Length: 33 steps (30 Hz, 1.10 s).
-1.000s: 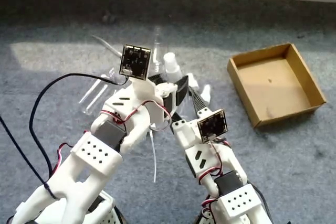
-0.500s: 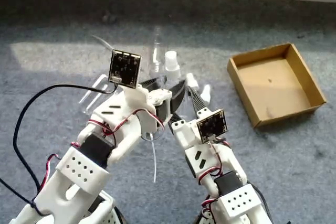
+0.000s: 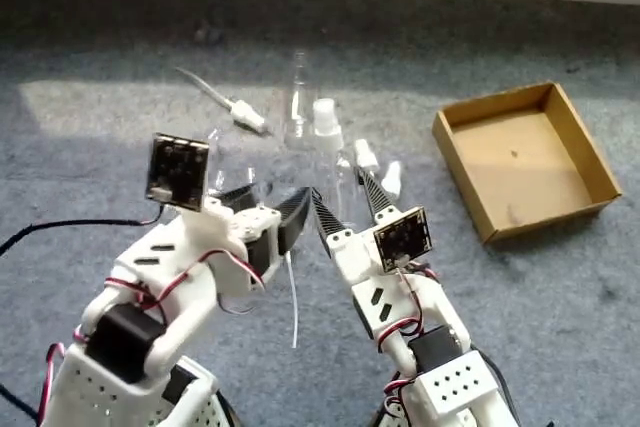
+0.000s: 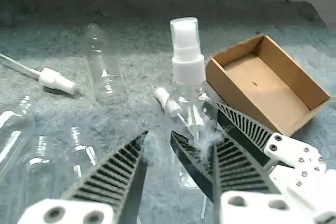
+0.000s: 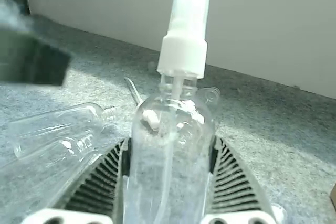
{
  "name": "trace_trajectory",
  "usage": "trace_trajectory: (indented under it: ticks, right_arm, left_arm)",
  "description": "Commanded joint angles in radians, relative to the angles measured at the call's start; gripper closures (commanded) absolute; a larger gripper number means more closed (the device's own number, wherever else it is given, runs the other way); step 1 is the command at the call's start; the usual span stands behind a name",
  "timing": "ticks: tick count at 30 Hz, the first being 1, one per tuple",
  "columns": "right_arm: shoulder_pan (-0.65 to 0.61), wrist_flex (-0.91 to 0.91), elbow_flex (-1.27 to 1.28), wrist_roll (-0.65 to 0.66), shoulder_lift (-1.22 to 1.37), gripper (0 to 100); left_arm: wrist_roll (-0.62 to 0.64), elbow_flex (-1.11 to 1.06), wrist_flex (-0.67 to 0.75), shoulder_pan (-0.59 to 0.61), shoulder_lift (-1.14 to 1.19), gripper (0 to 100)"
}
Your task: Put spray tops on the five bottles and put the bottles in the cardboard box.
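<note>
A clear bottle [image 5: 170, 145] with a white spray top [image 5: 184, 35] on it stands upright, and my right gripper [image 5: 169, 153] is shut on its body. The high view has that bottle [image 3: 345, 162] under its spray top [image 3: 327, 117] in the right gripper [image 3: 342, 185]. My left gripper [image 3: 270, 202] is open and holds nothing, just near and left of the bottle. In the left wrist view the left gripper [image 4: 178, 150] faces the capped bottle [image 4: 187, 103]. The cardboard box [image 3: 525, 157] lies to the right with nothing in it.
Several bare bottles [image 4: 102, 66] lie on the grey cloth, some at the left [image 3: 215, 157]. Loose spray tops lie at the back [image 3: 245, 115] and beside the right gripper [image 3: 392, 177]. A thin tube [image 3: 293, 297] lies between the arms.
My left arm has pulled back toward the near left, away from the bottle's spray top, and its gripper now stands open and clear of the bottle. The right arm has kept still with the bottle.
</note>
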<state>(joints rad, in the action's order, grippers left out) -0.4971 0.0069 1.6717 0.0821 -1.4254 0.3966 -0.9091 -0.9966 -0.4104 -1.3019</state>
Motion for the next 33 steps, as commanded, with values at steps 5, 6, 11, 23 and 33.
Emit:
trace_trajectory:
  ticks: [5, 6, 11, 23, 33]
  right_arm:
    - [0.012, -0.001, 0.101, 0.009, -0.013, 97.1]
    - [0.031, -0.001, 0.101, 0.009, -0.013, 97.0]
    - [0.2, -0.001, 0.074, 0.008, -0.013, 96.8]
    - [0.424, 0.134, -0.302, 0.009, -0.013, 96.8]
    - [0.449, 0.116, -0.312, 0.037, -0.013, 96.7]
  left_arm:
    - [-0.144, -0.157, -0.031, 0.17, -0.325, 98]
    - [-0.15, -0.183, -0.031, 0.177, -0.361, 98]
    - [-0.149, -0.311, -0.038, 0.203, -0.524, 100]
    - [-0.147, -0.387, -0.037, 0.205, -0.524, 100]
    - [-0.147, -0.539, -0.029, 0.309, -0.524, 100]
